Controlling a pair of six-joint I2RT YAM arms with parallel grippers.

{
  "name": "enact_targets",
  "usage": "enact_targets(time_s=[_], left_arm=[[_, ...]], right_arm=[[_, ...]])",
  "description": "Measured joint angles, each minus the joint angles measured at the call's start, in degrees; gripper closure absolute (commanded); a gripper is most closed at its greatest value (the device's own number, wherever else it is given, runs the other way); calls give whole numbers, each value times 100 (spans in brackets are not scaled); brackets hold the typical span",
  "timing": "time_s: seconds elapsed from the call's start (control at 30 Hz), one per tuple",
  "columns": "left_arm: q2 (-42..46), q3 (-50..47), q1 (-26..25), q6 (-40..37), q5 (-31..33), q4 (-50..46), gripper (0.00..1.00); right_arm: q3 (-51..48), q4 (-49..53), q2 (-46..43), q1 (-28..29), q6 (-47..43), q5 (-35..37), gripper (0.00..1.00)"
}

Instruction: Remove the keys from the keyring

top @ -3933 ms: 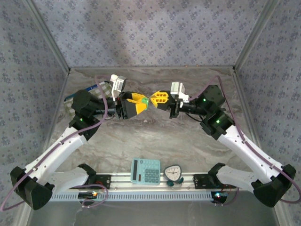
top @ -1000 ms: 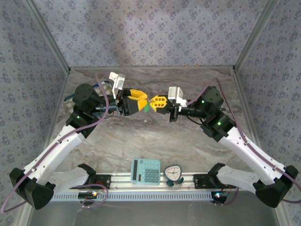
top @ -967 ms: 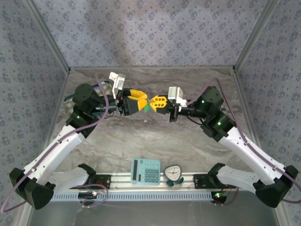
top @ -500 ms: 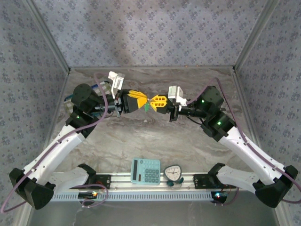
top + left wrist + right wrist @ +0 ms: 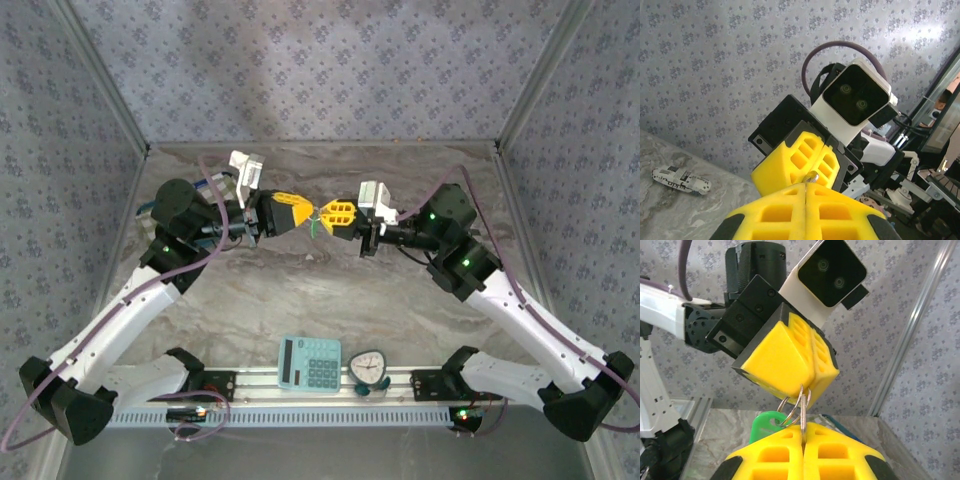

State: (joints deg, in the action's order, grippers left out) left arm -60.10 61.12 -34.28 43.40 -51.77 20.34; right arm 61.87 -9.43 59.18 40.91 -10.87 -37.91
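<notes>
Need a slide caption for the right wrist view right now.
Left gripper and right gripper, both shut, pinch the keyring from opposite sides, a green tag beside it.

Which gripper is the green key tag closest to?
The right gripper: the green tag sits against its yellow fingers; the left gripper pinches the keyring farther up.

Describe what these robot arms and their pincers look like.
The left arm and right arm have white links, black joints, green lights and purple cables. The left gripper and right gripper have blocky yellow fingers with grid-like holes.
</notes>
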Motion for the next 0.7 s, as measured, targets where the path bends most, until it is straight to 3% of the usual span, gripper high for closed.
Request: enact_targets(time_s=[0.37,0.43,0.5,0.6,0.7], left_arm=[[201,-448,168,581,387,400,99],[205,-459,175,605,470,413,80],[234,-472,227,555,612,393,68],[348,-483,345,431,787,286,53],[470,-485,444,306,828,186,48]], right_arm=[[-315,-151,-107,245,-251,527,100],[-315,-146,-114,254,-273,592,100],[-315,-92,-131,254,-304,625,100],[-310,15,-146,227,-337,625,100],[-310,120,-146,140,-337,614,100]])
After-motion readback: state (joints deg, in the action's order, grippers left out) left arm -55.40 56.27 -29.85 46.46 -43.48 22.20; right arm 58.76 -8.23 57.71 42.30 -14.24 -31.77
